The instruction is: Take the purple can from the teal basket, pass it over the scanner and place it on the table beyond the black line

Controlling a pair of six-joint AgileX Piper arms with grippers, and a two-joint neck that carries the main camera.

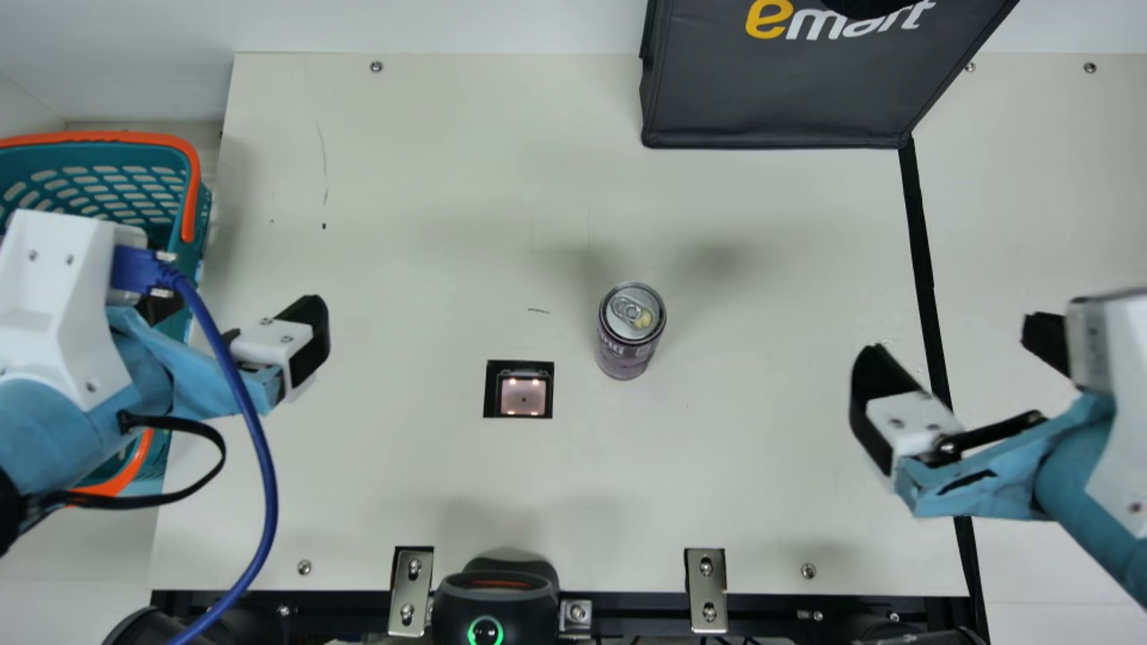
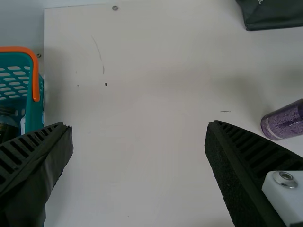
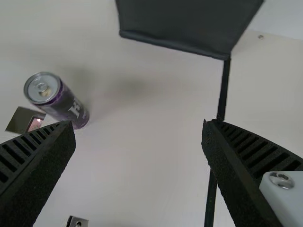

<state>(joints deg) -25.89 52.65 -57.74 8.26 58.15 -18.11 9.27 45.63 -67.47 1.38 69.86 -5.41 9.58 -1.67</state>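
got a big cream bench (image 1: 403, 215) across most of the main view. at the far right side, got a dark grey bag (image 1: 771, 98) parked where the black line (image 1: 927, 269) starts, and down at the left edge a teal basket (image 1: 170, 157) with orange handles, holding something dark, too cut off to name. left hand (image 1: 237, 327) up over the bench's left edge by the basket, wide open, nothing between the fingers. right hand (image 1: 957, 356) also wide open and empty, hanging over the line with one finger either side of it. near the front edge, a rounded black gadget (image 1: 493, 596) with a green ring lit up. then the purple can (image 1: 630, 336), standing upright, silver top up, out of the basket, between scanner and line, so not past the line. smallest: the square scanner (image 1: 524, 394), set in the bench, glowing pinkish, just beside the can.
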